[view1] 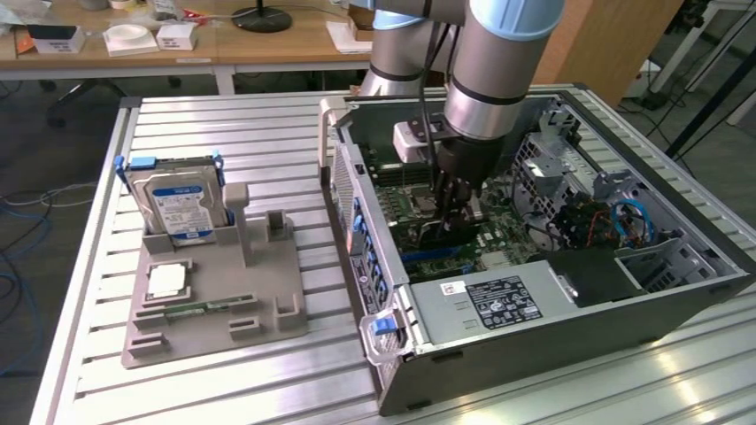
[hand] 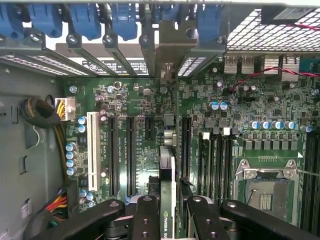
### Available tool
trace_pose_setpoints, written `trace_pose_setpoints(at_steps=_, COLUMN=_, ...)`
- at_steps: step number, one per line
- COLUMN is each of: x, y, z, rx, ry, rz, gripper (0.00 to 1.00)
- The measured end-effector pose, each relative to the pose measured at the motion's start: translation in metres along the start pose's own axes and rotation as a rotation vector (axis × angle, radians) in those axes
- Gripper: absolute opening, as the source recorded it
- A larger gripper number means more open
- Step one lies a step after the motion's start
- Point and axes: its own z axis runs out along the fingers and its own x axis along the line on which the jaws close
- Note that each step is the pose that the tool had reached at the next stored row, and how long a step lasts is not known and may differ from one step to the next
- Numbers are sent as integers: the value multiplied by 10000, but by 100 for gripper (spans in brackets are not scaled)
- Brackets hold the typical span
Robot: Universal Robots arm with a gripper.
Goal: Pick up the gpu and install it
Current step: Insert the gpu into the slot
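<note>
From the exterior view's left, I see the grey fixture (view1: 272, 328) on the desk (view1: 236, 133). The hard drive (view1: 177, 208) stands upright in its slot and the memory stick (view1: 204, 308) lies flat near the front. I take it the fixture presents each part in a known pose for grasping.

Towards the exterior view's right, the computer case (view1: 661, 305) lies on its side with the open face up, which lets my arm (view1: 502, 71) come straight down onto the motherboard (view1: 408, 190). From this angle the end effector (view1: 455, 204) sits deep inside the case, and what is between its fingers is hard to make out.

The wrist view supplies that. The end effector is opening around the gpu (hand: 167, 175), which is edge-on between the fingers (hand: 145, 220) so that its connector edge can face the board. The card stands among the black expansion slots (hand: 131, 155), parallel to them, with its far end lined up with the rear bracket openings (hand: 165, 55). I cannot tell whether it is seated.
</note>
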Motion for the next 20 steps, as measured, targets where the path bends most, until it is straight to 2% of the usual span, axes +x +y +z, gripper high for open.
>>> trace_pose_setpoints(at_steps=20, x=71, y=0, z=6, rx=4, ry=-1, rz=402, gripper=26)
